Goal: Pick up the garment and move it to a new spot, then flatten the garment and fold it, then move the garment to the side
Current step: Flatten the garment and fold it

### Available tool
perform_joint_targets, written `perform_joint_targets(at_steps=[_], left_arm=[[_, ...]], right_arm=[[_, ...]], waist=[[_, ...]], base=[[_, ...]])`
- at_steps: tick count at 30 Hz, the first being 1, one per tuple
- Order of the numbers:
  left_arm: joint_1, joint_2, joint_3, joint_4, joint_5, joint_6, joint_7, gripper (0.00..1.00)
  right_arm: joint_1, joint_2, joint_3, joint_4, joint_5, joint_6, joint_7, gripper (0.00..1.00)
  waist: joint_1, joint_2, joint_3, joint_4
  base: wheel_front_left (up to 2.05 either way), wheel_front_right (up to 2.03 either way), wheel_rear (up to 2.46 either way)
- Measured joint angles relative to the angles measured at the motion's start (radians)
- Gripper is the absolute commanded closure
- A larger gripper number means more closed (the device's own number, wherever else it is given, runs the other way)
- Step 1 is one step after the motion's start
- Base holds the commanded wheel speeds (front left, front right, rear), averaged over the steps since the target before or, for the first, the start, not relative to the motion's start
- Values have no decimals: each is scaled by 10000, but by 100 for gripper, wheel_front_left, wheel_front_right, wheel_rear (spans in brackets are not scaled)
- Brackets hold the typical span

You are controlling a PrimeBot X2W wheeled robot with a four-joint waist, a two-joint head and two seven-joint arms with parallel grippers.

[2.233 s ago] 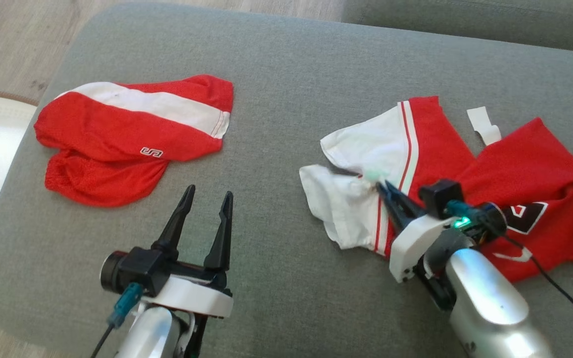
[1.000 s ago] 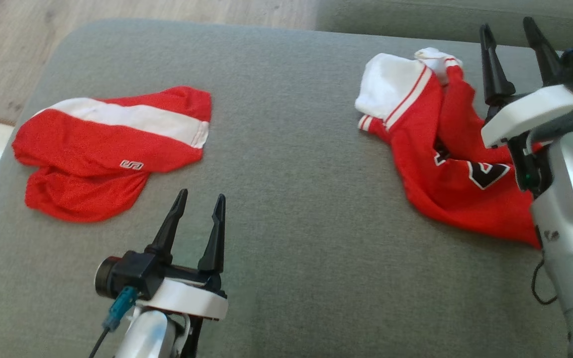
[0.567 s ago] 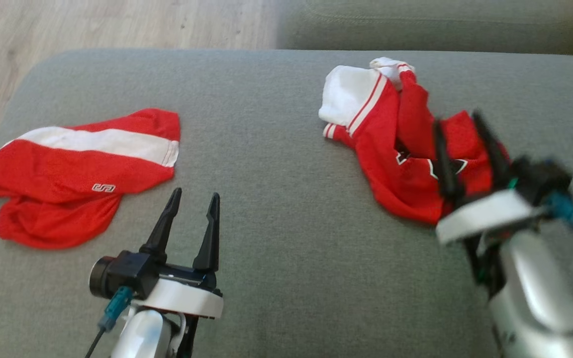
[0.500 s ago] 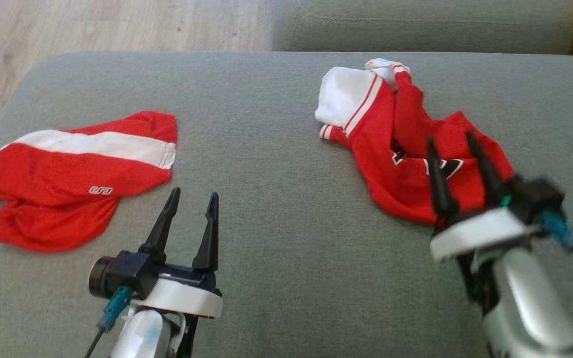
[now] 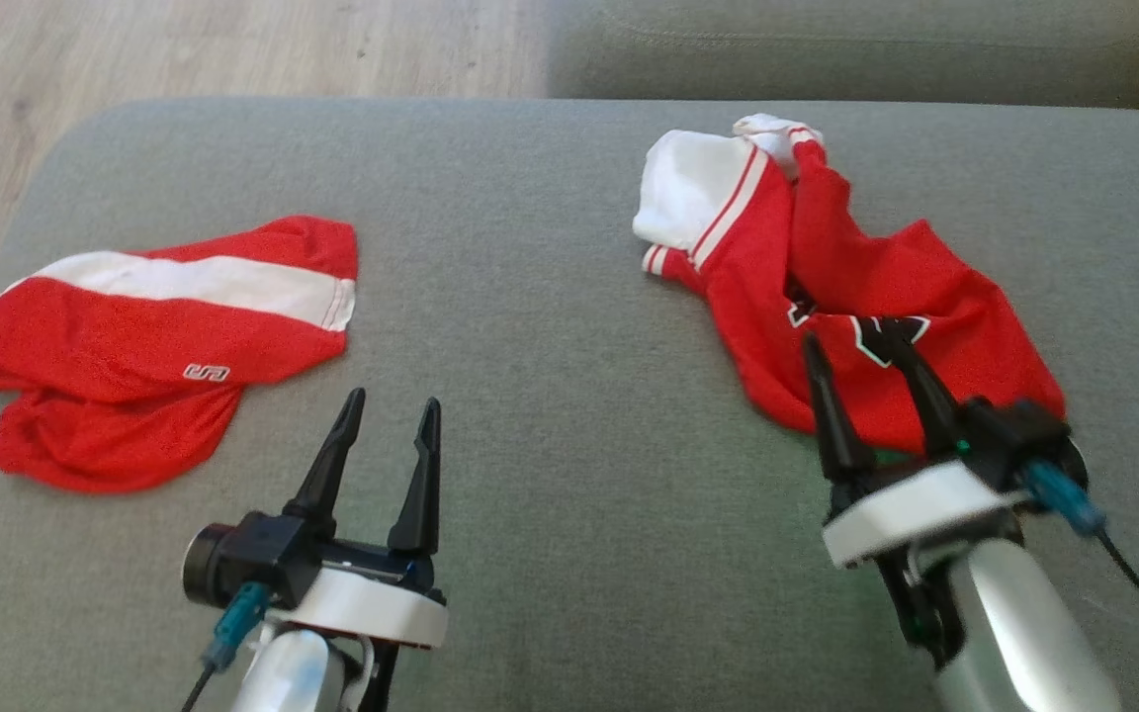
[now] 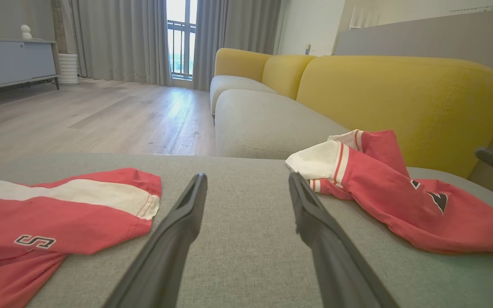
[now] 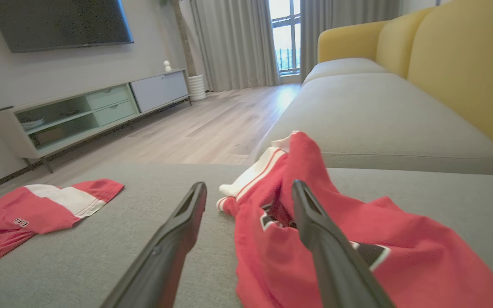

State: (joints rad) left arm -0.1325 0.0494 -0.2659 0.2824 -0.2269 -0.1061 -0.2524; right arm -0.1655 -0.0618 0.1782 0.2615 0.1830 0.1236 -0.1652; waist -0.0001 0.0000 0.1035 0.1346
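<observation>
Grey upholstery fills the working area: a broad grey cushion (image 5: 550, 297) with wood floor (image 5: 233, 49) past its far left corner and a yellow sofa back (image 6: 400, 94) beyond its far edge in the left wrist view. The red jersey (image 5: 827, 287), which is the garment to be handled, lies on the far right part of the cushion. It is bunched and twisted. A white sleeve with red stripes is turned up toward the far edge, and the black and white lettering is creased into a fold at the middle. A pair of red and white shorts (image 5: 154, 326) rests on the left part of the cushion, well apart from the jersey, doubled over on itself.

The right gripper (image 5: 851, 338) hovers at the near right of the cushion with its fingers spread apart and nothing between them. Its tips lie over the middle of the jersey, by the lettering, though the pictures do not show whether they touch the cloth. The left gripper (image 5: 394, 399) sits at the near edge of the cushion, left of centre, also parted and empty, over bare fabric.

As a judgement, the jersey lying free with both grippers empty fits the move to a new spot being finished. Nothing after that looks begun. The cloth is not spread flat, no clean fold is made, and the final shift to the side remains. Flattening appears to be the step in hand, and the right gripper is placed to take the cloth.
</observation>
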Motion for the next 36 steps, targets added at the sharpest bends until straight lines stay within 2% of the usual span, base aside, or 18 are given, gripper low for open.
perform_joint_targets(at_steps=[4, 8, 17, 22, 31, 33, 36], left_arm=[[-46, 2, -190, 17, -6, -6, 0, 0], [-184, 0, -458, 69, -50, -12, 0, 0], [-650, -12, -1093, 182, -744, 125, 0, 0], [-674, -17, -1356, 190, -895, 198, 0, 0], [-905, -27, -1611, 167, -1156, 357, 0, 0], [-1008, -27, -1622, 163, -1172, 359, 0, 0], [-1100, -29, -1636, 159, -1172, 372, 0, 0]], right_arm=[[-1027, -29, 520, 502, -226, 0, 629, 0], [-2536, -163, 690, 1526, -895, 0, 1087, 0], [-5145, -408, -19, 5120, -2598, 0, 2658, 0], [-5908, -541, -113, 6466, -3028, 0, 2729, 0], [-6885, -828, -357, 8054, -3453, 0, 2849, 0], [-7007, -809, -573, 8236, -3459, 0, 2844, 100], [-7186, -769, -725, 8406, -3459, 0, 2552, 100]], waist=[[0, 0, 195, 265], [2, 0, 436, 679], [2, 0, 1043, 2000], [2, 0, 1350, 2700], [1, 0, 1867, 3206], [1, 0, 1927, 3215], [1, 0, 1973, 3164]], base=[[0, 0, 0], [0, 0, 0], [0, 0, 0], [0, 0, 0], [0, 0, 0], [0, 0, 0], [0, 0, 0]])
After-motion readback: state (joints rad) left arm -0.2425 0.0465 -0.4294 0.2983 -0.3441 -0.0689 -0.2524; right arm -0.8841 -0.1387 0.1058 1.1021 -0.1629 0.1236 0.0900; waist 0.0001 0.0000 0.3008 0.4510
